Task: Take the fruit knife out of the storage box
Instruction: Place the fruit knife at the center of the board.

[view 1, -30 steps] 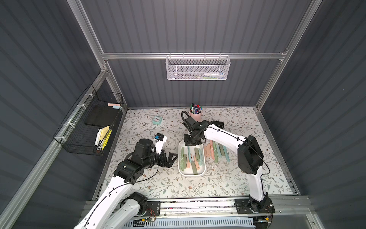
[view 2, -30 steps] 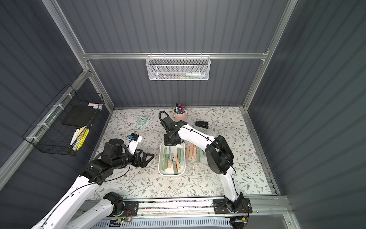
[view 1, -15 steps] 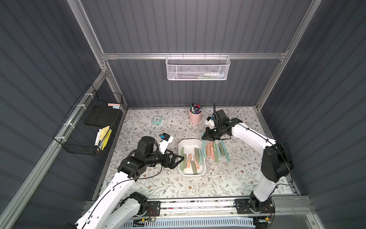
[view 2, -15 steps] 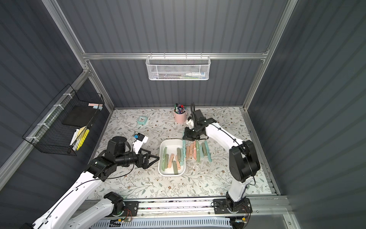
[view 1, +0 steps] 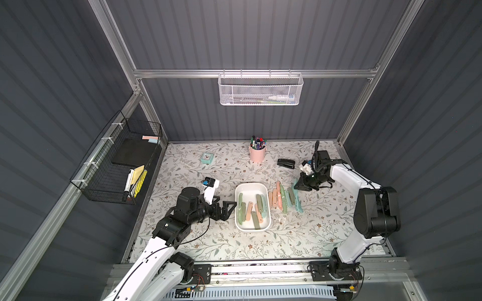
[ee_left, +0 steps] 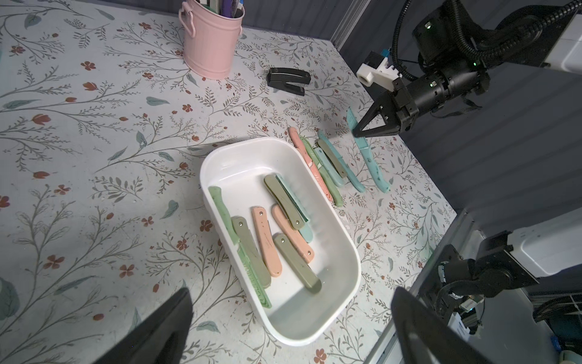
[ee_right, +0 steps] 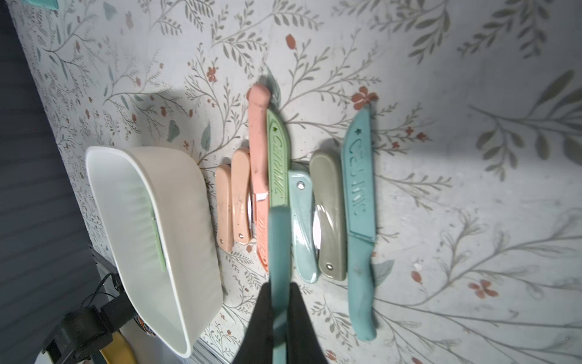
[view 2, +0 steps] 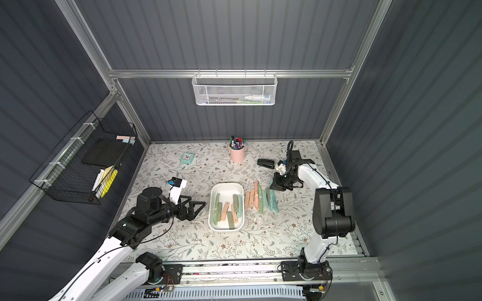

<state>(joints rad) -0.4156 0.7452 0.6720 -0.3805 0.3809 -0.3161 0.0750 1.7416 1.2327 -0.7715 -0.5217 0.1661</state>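
Atop floral tabletop [view 1: 182,166] inside grey-walled booth [view 1: 260,39], left tool [view 1: 228,210] apart, right tool [ee_right: 278,291] clamped on fruit knife [ee_right: 278,236]

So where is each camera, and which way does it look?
Top views: high in front, looking down on table, both arms, storage box.
Left wrist: on the left arm, facing across the storage box to the right pincer; open fingers of the left pincer show.
Right wrist: on the right arm, looking down at the knife row; its pincer grips a teal knife.
Both wrists share: storage box, knife row.
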